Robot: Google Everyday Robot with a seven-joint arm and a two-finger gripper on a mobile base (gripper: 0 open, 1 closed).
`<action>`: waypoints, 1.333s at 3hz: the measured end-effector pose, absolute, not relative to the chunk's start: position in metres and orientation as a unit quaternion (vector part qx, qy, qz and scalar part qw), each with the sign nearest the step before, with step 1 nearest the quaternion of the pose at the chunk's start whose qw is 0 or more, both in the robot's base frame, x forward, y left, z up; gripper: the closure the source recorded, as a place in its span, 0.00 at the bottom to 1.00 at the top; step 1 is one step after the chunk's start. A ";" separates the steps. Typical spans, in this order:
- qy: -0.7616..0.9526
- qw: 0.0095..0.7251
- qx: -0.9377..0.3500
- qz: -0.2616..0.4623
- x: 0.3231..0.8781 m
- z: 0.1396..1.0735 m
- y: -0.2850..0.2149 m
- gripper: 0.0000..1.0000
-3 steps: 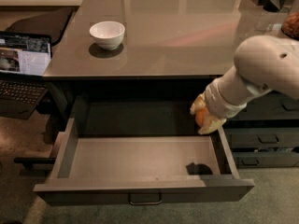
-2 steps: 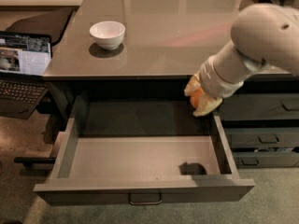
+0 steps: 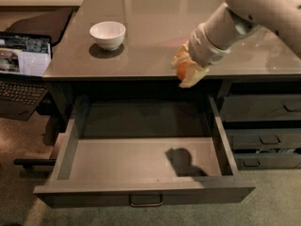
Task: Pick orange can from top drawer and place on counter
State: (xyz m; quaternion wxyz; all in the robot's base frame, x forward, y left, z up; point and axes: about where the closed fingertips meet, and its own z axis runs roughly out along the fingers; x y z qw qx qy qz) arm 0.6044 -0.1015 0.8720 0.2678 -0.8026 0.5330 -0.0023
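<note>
Pinching orange can in gripper, jaws closed round it, at front edge of counter, right of centre, above pulled-out top drawer. White bowl on counter, well apart to left; laptop beyond counter's left end.

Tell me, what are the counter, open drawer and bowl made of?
The counter looks like polished stone or laminate: glossy grey-brown, mirroring lights. The top drawer seems painted metal, matte grey, with a thin metal pull. The white bowl looks glazed ceramic, perhaps plastic. The end effector holds the orange can at the counter's front edge.
</note>
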 end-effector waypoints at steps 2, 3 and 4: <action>0.539 0.304 -0.778 0.105 0.662 0.884 -0.071 1.00; 0.560 0.332 -0.747 0.133 0.681 0.894 -0.071 1.00; 0.600 0.358 -0.698 0.156 0.689 0.900 -0.078 1.00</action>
